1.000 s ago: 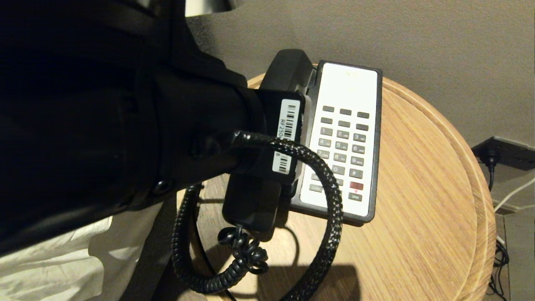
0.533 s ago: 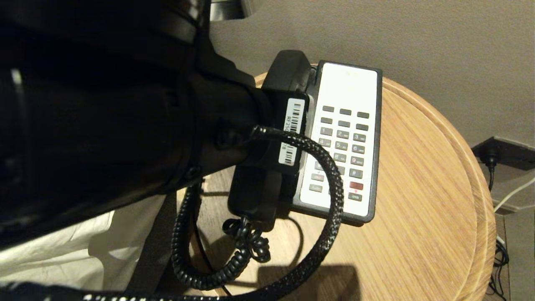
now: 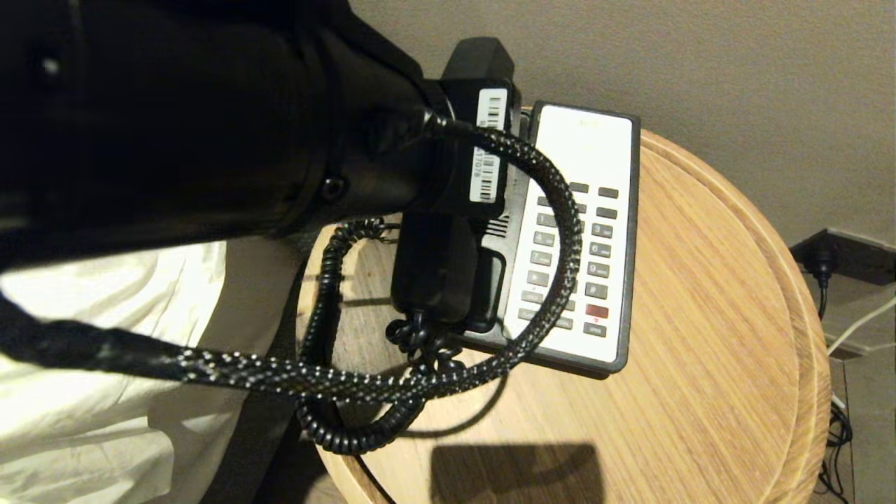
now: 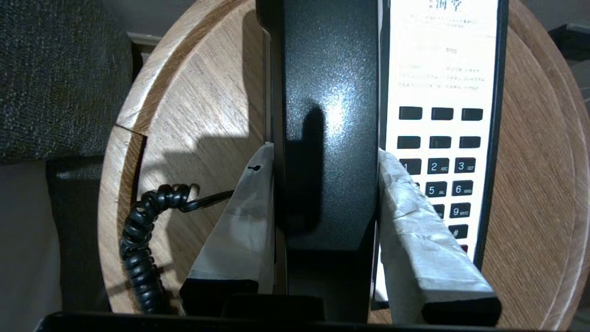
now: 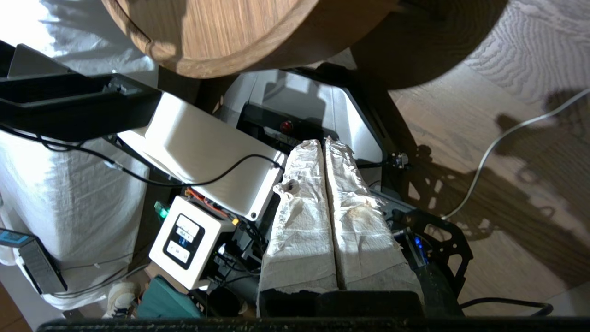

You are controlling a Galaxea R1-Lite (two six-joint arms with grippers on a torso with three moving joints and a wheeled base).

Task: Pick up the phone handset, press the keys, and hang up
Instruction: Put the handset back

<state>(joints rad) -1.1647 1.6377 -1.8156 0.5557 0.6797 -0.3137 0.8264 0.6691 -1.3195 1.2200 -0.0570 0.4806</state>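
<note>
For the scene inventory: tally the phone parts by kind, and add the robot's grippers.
phone handset: 1
phone base: 1
coiled cord: 1
grippers: 2 (left gripper clamped on the handset; right gripper shut, away from the phone)
Total: 5

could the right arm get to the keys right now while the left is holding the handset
Probably not at once: the right gripper hangs shut below the table, out of the head view. The keys are mostly uncovered, with the handset beside them.
</note>
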